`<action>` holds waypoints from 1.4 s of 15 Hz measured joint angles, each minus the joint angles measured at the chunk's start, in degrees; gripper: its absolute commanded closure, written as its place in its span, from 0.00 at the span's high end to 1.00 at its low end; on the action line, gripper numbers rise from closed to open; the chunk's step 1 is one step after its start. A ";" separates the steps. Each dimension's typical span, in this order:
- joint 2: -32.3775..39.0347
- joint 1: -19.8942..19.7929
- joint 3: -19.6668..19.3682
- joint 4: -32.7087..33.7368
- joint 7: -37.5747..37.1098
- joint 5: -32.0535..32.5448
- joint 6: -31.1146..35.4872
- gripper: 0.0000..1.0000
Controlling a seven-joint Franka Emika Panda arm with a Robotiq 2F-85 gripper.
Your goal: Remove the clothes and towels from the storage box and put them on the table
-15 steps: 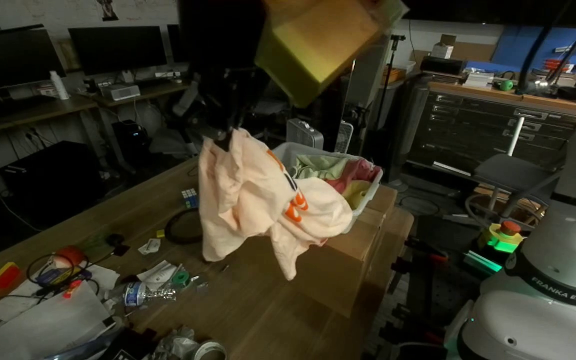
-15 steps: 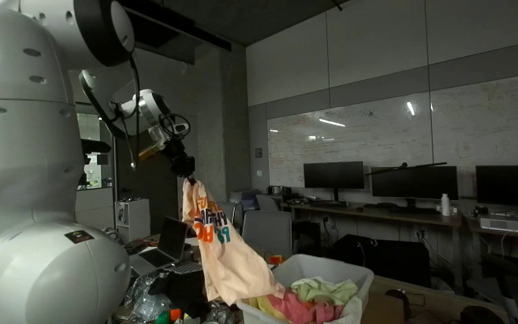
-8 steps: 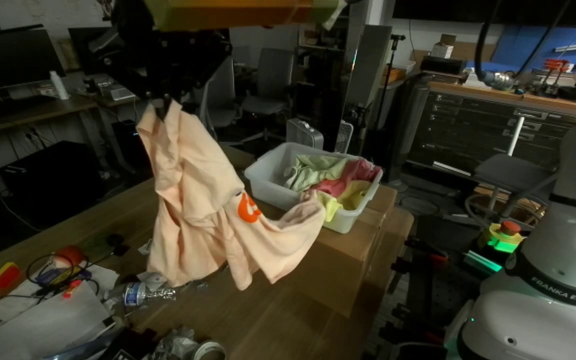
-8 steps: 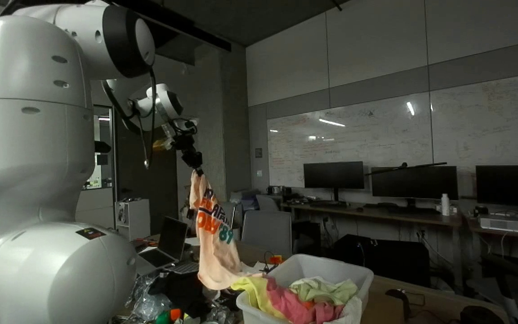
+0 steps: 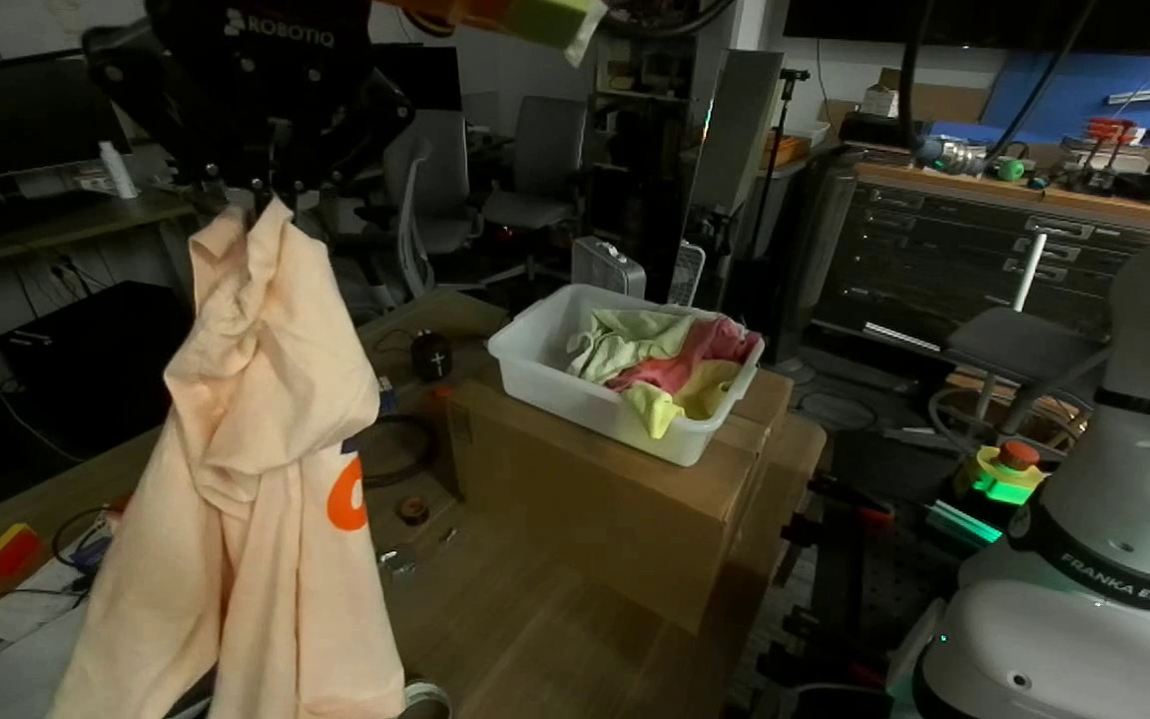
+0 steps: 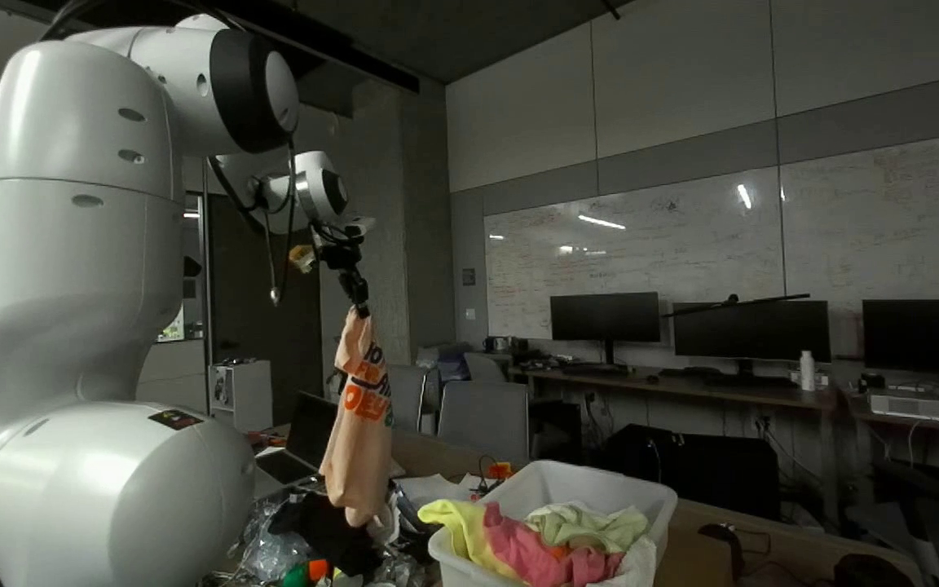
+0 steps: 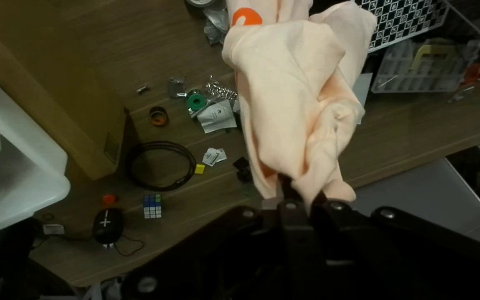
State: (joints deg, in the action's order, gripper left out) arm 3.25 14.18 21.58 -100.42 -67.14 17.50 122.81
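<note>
The claw [image 5: 261, 198] is drawn nearly all the way together, with a pinch of the peach printed garment [image 5: 276, 429] caught in it; the garment hangs in loose folds over the bench [image 5: 495, 619], out of the white plastic bin [image 5: 575, 394] and well apart from it. Whether its lower end touches anything is hard to judge. The bin sits on a cardboard box [image 5: 585, 519], which stands close to a corner of the bench. In the bin, bunched toward one end, lie a pale green cloth [image 5: 630, 338], a pink-red cloth [image 5: 700, 352] and a yellow cloth [image 5: 707, 387], the yellow one lapping over the rim. In the wrist view, a Rubik's cube [image 7: 152, 206] lies near the bench's long edge, with a coil of black cable [image 7: 158, 145] just beside it and a black rounded device [image 7: 108, 227], marked with a white cross, near the same edge. Farther in from that edge are a small brown roll [image 7: 158, 120] and a green spool [image 7: 196, 101], the spool nearer the hanging garment. In an exterior view, a laptop [image 6: 310, 425] shows partly behind the garment, with the white arm [image 6: 82, 236] in the foreground.
</note>
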 measured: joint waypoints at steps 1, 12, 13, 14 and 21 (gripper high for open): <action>0.46 0.36 -0.33 0.29 0.26 0.02 -0.68 0.44; 2.66 1.38 -6.25 -3.79 4.79 0.01 -23.47 1.00; 2.28 0.64 -7.37 -5.64 5.59 -1.25 -23.44 1.00; 1.73 -0.32 -8.48 -7.71 6.53 -2.69 -23.19 1.00; -4.77 -8.55 -16.44 -27.84 19.98 -10.02 -6.54 1.00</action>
State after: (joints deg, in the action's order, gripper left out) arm -1.52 5.63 5.14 -128.26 -47.16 7.48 116.26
